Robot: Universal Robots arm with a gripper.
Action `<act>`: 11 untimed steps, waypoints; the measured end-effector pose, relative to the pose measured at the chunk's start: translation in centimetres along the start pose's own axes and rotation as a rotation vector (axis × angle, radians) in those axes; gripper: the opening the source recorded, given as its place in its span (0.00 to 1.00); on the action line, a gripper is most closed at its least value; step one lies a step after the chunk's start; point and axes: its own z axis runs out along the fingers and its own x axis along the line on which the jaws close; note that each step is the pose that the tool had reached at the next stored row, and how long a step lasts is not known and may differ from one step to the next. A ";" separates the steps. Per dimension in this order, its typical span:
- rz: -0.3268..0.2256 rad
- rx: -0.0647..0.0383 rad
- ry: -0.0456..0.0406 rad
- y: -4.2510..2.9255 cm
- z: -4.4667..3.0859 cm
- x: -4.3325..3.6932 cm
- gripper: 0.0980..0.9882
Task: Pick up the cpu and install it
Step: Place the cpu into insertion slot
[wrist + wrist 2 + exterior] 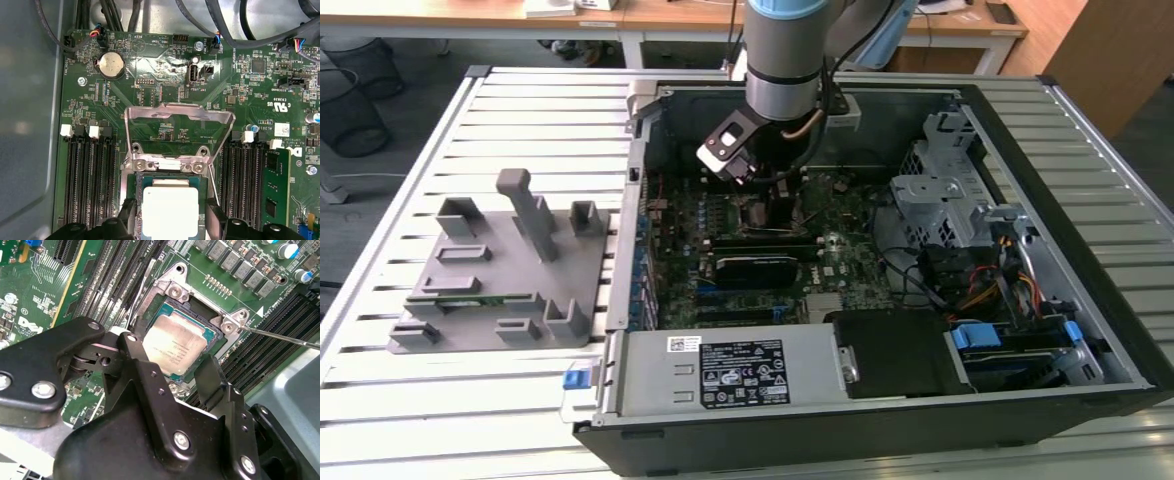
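The cpu is a flat silver-topped square with a thin green edge. It lies level inside the black motherboard socket, and the cpu looks bright in the first wrist view. My gripper is low inside the computer case, with one black finger and the other finger held wide open on opposite sides of the chip. The socket's metal load plate stands flipped up. Its wire lever is swung out to the side.
Empty memory slots run along one side of the socket, and a green memory stick sits on the other. A grey parts fixture stands on the slatted table at the exterior view's left. The power supply and drive cage crowd the case.
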 end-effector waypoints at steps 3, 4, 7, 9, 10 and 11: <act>0.000 0.000 0.0001 0.01 0.01 0.02 0.63; 0.000 0.000 0.0001 0.01 0.01 0.10 0.63; 0.000 0.000 0.0001 0.01 0.05 0.30 0.63; 0.000 0.000 0.0011 0.02 0.12 0.37 0.63; 0.000 0.000 0.0019 0.02 0.16 0.39 0.63; 0.000 0.000 0.0028 0.01 0.19 0.40 0.63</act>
